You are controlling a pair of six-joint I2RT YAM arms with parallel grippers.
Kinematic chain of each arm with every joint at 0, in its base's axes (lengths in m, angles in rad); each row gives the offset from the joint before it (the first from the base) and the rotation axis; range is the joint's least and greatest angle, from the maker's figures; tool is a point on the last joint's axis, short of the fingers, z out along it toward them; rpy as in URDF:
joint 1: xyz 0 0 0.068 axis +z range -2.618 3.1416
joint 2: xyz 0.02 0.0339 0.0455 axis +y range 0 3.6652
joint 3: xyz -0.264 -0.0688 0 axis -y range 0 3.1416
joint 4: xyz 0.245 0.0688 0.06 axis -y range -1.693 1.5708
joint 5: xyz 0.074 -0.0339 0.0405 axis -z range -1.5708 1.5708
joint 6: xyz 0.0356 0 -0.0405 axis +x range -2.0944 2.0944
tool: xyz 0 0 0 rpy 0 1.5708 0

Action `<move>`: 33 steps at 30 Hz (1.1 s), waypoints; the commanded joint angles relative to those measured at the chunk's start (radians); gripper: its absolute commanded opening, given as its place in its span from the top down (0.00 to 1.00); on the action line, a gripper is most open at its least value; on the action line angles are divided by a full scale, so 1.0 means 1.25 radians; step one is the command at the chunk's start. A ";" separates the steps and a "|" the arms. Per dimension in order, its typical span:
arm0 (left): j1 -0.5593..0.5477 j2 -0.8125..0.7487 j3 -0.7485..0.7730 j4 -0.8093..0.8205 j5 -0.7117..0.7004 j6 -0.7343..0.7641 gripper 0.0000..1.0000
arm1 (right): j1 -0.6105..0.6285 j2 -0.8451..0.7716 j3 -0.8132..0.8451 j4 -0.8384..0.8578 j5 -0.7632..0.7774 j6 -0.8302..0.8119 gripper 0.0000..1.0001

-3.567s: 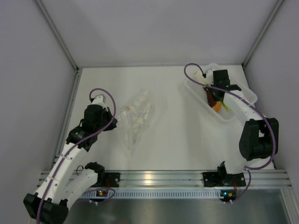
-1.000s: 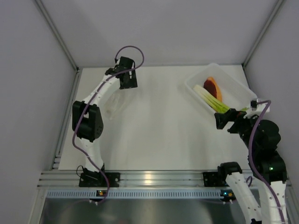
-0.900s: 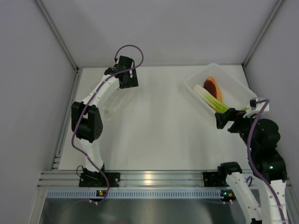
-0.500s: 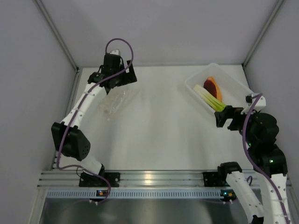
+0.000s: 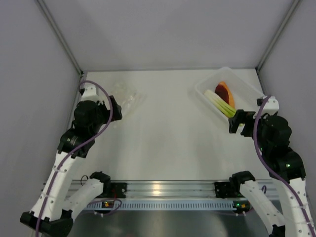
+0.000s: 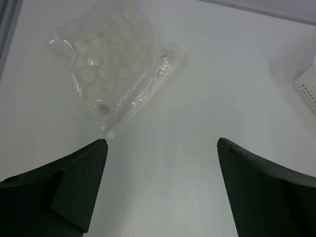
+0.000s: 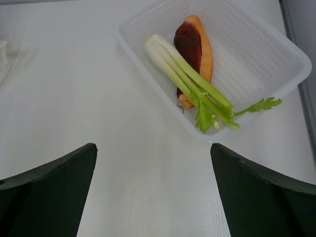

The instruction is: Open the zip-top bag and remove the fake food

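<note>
The table (image 5: 168, 143) is noted as the work surface, with both arms held back toward its near edge. The left gripper (image 6: 161, 158) is found with its fingers spread wide and nothing between them, poised above the table just short of the zip-top bag (image 6: 116, 69). The right gripper (image 7: 153, 158) is likewise found spread wide and empty, facing the translucent tray (image 7: 256, 54) at the far right of the table. The task is judged to be done, or very nearly so: no food is seen inside the bag, and both pieces are lying in the tray. Nothing further appears to be required beyond parking the arms. The bag is lying flat and crumpled at the far left of the table, well apart from the tray and touched by neither gripper. It is clear, with pale round marks over its face and the zip strip along the edge nearer the left gripper; whether that strip is parted cannot be told. The leafy stalk (image 7: 190, 81) is laid diagonally across the tray, resting against the orange and dark-red wedge (image 7: 197, 42) beside it.
</note>
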 commanded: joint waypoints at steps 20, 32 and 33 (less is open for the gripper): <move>0.003 -0.420 -0.074 -0.176 -0.053 0.101 0.01 | 0.009 -0.176 -0.112 0.085 0.056 -0.023 0.01; 0.003 -0.421 -0.077 -0.174 -0.032 0.107 0.01 | 0.010 -0.114 -0.089 0.082 0.046 0.008 0.00; 0.003 -0.420 -0.078 -0.174 -0.032 0.107 0.01 | 0.009 -0.112 -0.091 0.084 0.045 0.007 0.01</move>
